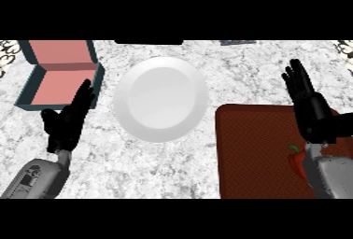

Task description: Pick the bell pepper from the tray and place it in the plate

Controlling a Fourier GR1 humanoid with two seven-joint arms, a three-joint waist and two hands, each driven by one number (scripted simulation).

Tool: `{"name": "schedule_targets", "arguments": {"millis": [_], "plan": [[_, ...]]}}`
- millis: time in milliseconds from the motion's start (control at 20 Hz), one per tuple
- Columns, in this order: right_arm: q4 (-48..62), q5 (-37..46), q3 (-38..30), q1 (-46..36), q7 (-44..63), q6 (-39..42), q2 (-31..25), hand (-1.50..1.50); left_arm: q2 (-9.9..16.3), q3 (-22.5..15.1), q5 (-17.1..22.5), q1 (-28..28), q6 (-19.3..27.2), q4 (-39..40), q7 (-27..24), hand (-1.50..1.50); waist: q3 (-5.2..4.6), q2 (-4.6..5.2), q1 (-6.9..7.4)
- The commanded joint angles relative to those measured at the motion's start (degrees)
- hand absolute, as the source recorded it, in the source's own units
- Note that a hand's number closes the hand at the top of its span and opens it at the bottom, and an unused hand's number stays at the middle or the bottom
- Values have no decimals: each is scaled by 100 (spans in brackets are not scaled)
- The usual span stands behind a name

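Observation:
A red bell pepper with a green stem lies on the dark brown tray at the lower right, mostly hidden behind my right forearm. My right hand is open above the tray's right side, fingers straight and pointing away from me, past the pepper and not touching it. The white plate rests on the marble counter, left of the tray. My left hand is open at the lower left, fingers straight, left of the plate and holding nothing.
An open teal box with a pink lining stands at the back left, just beyond my left hand. A dark object and a small dark item sit at the counter's far edge.

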Motion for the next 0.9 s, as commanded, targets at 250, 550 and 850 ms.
{"name": "schedule_targets", "arguments": {"millis": [250,550,850], "plan": [[376,-1650,-1544,-833,-404,2642,-2124,150,-358,-84,340,720,-73,349,656,0,-2,-41,-185],[1821,-264,-2137,-103,-2190,1407,-2112,-150,-852,-454,334,996,-93,-49,562,0,2,-28,-117],[2091,-488,-2403,575,-3024,2753,-2727,-150,-490,-352,354,1566,-279,-729,799,0,-11,-77,-162]]}}
